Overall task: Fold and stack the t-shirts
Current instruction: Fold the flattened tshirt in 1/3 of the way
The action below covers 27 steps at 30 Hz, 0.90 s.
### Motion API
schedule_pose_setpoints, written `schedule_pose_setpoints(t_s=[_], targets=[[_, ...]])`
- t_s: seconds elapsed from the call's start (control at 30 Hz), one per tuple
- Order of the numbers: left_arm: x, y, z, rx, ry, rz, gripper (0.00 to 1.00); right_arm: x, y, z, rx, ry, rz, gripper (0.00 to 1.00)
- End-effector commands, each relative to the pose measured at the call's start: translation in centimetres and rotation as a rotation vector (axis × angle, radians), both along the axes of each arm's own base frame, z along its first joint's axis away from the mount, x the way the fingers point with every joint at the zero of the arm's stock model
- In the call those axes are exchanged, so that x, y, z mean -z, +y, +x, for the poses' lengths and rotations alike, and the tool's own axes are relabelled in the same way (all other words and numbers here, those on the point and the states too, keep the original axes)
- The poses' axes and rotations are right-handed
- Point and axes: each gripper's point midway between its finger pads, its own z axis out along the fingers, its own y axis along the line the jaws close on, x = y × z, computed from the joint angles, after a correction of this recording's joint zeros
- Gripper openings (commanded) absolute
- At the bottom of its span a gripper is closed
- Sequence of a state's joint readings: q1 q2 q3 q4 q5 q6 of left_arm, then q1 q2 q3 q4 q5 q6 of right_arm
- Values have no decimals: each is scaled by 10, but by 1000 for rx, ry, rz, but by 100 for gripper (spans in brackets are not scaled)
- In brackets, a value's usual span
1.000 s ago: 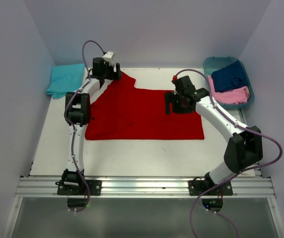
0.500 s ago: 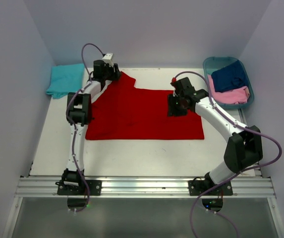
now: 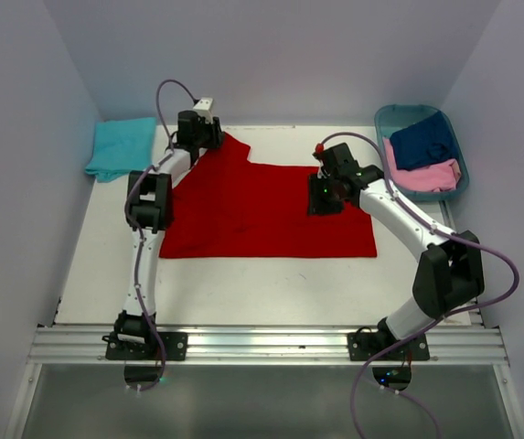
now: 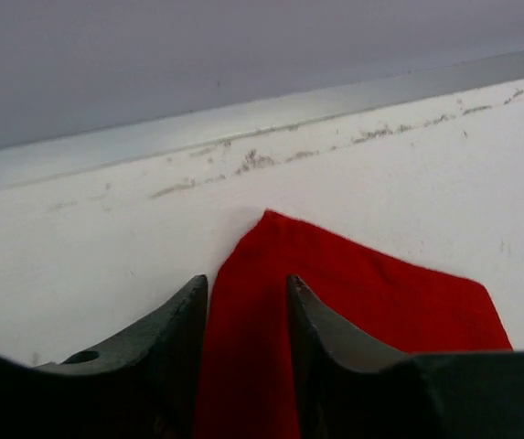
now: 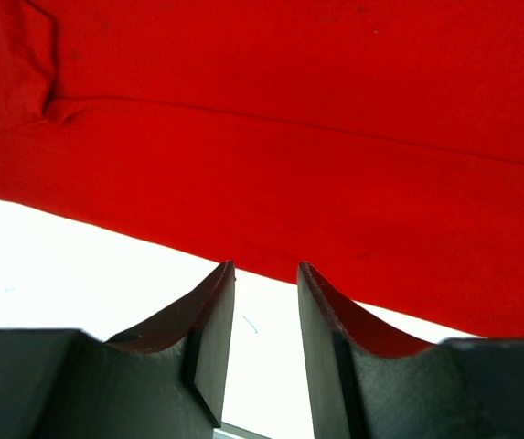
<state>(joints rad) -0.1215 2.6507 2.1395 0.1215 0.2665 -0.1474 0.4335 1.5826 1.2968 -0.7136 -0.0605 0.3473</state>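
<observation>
Arm point(image 3: 140, 265) outstretched — left pincer point(image 4: 248, 285) straddles red tee point(image 4: 380, 306) corner.

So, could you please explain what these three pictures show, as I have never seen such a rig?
This is a robot with a left arm and a right arm, bolted at the near edge of a table. The wide picture comes from a fixed camera above and behind them; the other two come from cameras on the wrists, each looking past its own two fingers. A red shirt lies spread in the middle, a turquoise shirt at the far left, and a basket at the far right holds a navy shirt and a pink shirt. The left end effector straddles a far corner of the red shirt; the right end effector hovers at its edge. Both are open, so nothing seems held.
</observation>
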Motion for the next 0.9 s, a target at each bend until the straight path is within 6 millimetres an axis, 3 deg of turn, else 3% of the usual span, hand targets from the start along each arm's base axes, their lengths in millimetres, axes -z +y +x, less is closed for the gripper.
schedule_pose_setpoints(t_s=[0.0,0.03,0.07,0.1,0.17,0.2,0.27,0.3,0.33,0.37,0.4,0.43,0.5,0.53,0.6,0.63,0.7,0.73,0.8,0.87], targets=[[-62,9,-3,-56,-107,45,43,2,3,1,-5,-13,13,36],[-90,15,-2,-80,-192,23,36,4,2,1,-4,-11,11,34],[-78,21,-16,-95,-168,19,28,7,2,3,-1,-9,7,33],[-127,28,-21,-128,-247,1,17,8,1,5,3,-15,-1,33],[-148,40,-33,-176,-247,-16,14,8,3,9,4,-23,2,30],[-182,42,-43,-179,-275,-27,12,11,2,11,15,-21,-5,26],[-186,40,-63,-161,-213,-20,8,14,0,20,50,-49,-15,18],[-214,40,-78,-151,-237,-29,1,16,1,22,55,-50,-11,14],[-195,43,-95,-161,-182,-19,0,20,3,25,66,-51,-3,9],[-193,46,-106,-170,-172,-16,0,24,4,27,74,-45,-1,8],[-216,50,-124,-185,-209,-20,0,28,3,29,80,-43,-8,6],[-186,53,-142,-192,-140,-4,0,38,3,30,88,-28,-25,4],[-184,54,-168,-195,-110,-16,0,47,1,33,110,-10,-41,0],[-159,48,-184,-188,-22,-8,0,58,1,33,116,14,-56,0],[-135,39,-206,-164,112,-11,0,66,-2,34,145,41,-74,0],[-112,37,-226,-169,221,-22,0,70,-1,34,155,50,-70,0],[-100,30,-246,-135,278,-49,0,75,-1,32,161,60,-67,0],[-82,27,-263,-143,333,-69,0,78,-2,30,170,68,-68,0],[-85,15,-279,-88,341,-112,0,79,-2,28,174,73,-68,0],[-71,5,-301,-73,405,-97,0,79,-3,27,175,73,-71,0]])
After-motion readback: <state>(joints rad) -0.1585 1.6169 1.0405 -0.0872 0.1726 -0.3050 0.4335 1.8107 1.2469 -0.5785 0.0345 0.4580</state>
